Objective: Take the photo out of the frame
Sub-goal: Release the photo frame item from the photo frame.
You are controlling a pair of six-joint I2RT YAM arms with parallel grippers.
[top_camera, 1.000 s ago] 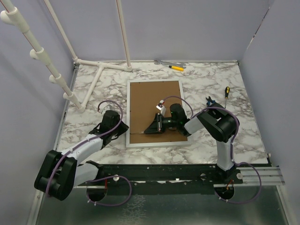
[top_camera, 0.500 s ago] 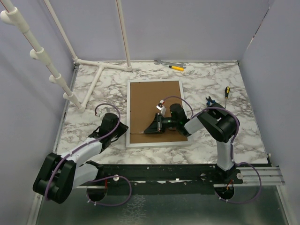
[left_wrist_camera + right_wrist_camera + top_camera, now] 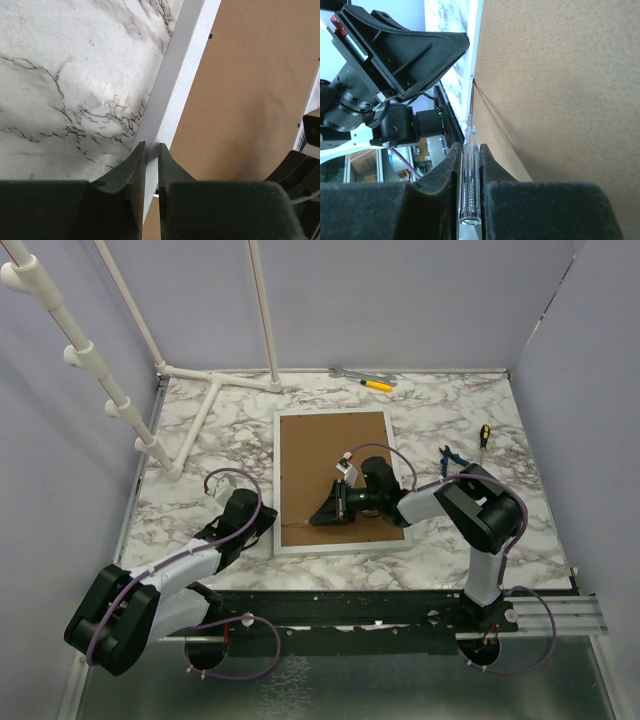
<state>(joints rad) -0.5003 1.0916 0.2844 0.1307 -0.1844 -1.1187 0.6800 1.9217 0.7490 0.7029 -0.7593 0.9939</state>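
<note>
Left tool (image 3: 151, 149) is at the smooth left rail of the white frame (image 3: 186, 60). The right tool (image 3: 470, 150) clamps a clear-handled screwdriver (image 3: 470, 200), tip at the grainy brown fibreboard back (image 3: 555, 90). Frame lies face-down mid marbled desk (image 3: 450, 410).

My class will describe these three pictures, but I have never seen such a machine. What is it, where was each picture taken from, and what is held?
Two robot arms are bolted to a marble table. The wide picture is from above and behind them: left arm, right arm. The close-ups come from cameras on the wrists, looking along each gripper's fingers. A white frame lies face down, brown back up; the photo cannot be seen. The right gripper holds a clear-handled screwdriver, tip at the seam beside the back. The left gripper has its fingers nearly together over the frame's rim; whether they pinch it is unclear. A yellow screwdriver and blue pliers lie farther off.
</note>
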